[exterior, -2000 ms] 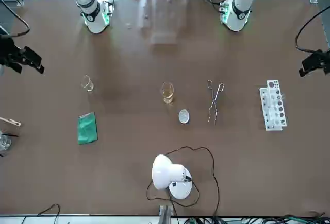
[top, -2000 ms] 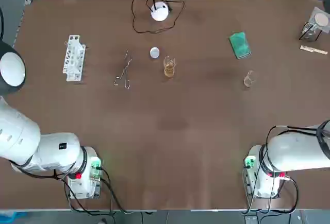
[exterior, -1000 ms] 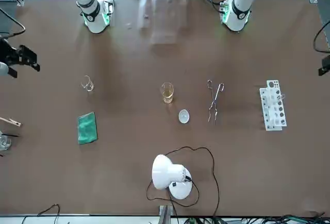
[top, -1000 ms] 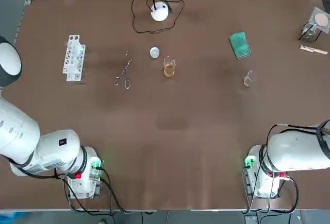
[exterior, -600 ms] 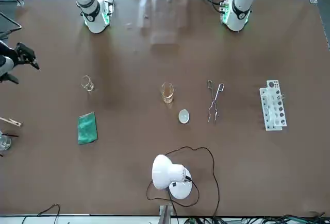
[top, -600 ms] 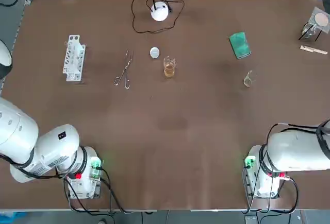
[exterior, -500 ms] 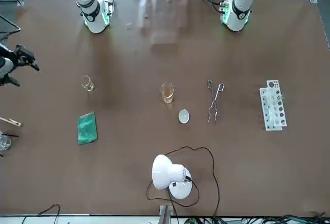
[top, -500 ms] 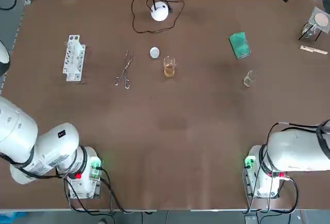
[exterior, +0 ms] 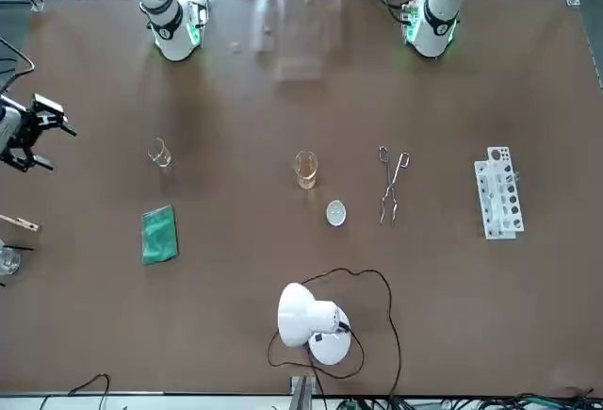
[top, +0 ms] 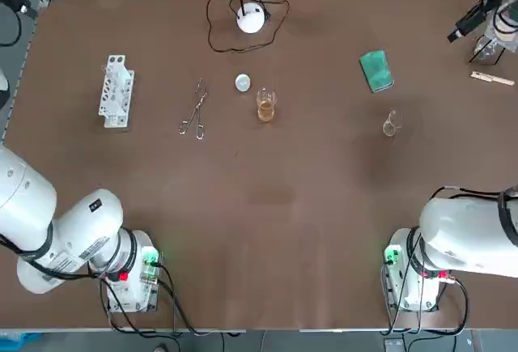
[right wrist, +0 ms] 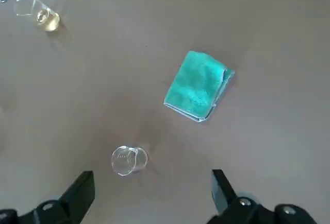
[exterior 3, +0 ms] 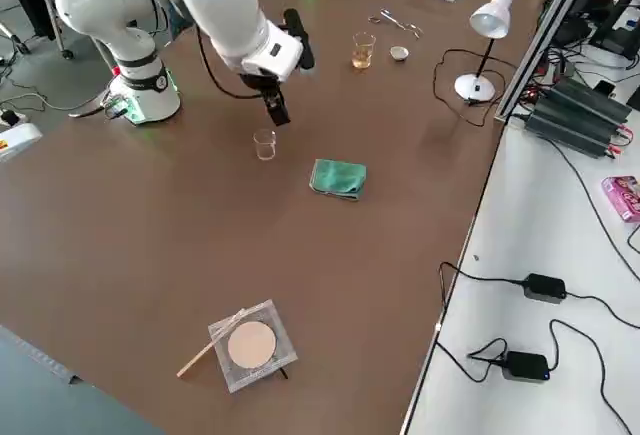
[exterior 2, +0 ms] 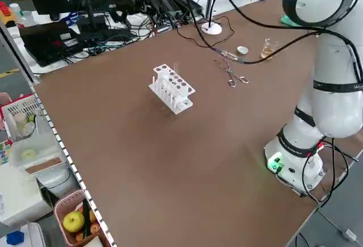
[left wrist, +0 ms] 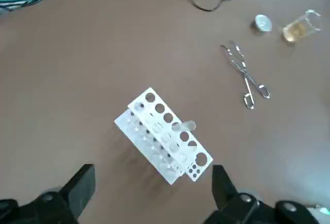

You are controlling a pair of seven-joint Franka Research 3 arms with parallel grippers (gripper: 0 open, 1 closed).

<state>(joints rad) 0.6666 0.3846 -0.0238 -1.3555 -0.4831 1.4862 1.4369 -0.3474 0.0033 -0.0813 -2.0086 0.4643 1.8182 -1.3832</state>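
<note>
I have the left arm rising from its base at the near left corner of the table, reaching up and out over the far left side. Its wrist is held high and looks down at the surface. The left gripper hangs there well above the tabletop with both fingers spread wide. The right arm does much the same from the near right corner, stretched up and out toward the far right edge. The right gripper faces down, clear of the surface, fingers wide apart too.
</note>
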